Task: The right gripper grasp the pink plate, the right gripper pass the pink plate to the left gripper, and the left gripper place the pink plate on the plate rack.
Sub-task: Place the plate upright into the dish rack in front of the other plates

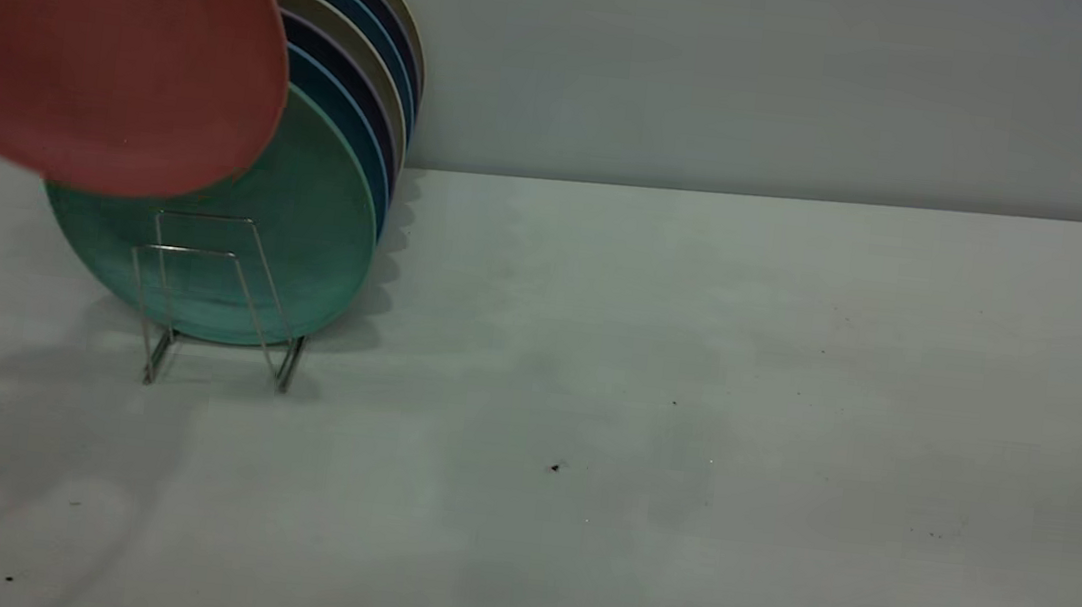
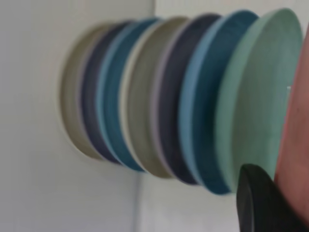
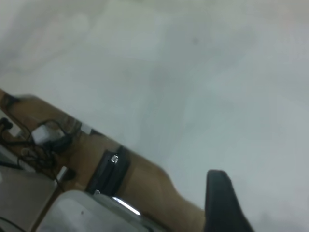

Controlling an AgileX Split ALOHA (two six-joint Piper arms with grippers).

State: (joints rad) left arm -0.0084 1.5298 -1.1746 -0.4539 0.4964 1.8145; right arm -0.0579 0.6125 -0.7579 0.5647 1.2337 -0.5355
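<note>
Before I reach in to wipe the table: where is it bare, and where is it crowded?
Bare: the table from the plate rack rightward, and in front of the rack. Crowded: the left back corner, where the pink plate hangs above the teal-green plate and the plates racked behind it.

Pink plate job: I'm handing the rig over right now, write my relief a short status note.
Left gripper: only one dark finger shows in its wrist view, against the round salmon-pink matte plate; grip state unclear.
Right gripper: empty, over bare table, away from the work.
Pink plate: in the air, tilted, above and in front of the low silver wire plate rack, not yet seated.
Rack: already holds a row of upright plates, teal-green plate at the front, with free wire loops ahead of it.
Done: pickup and handover, apparently.
Left: lower the pink plate into a front slot, release.
</note>
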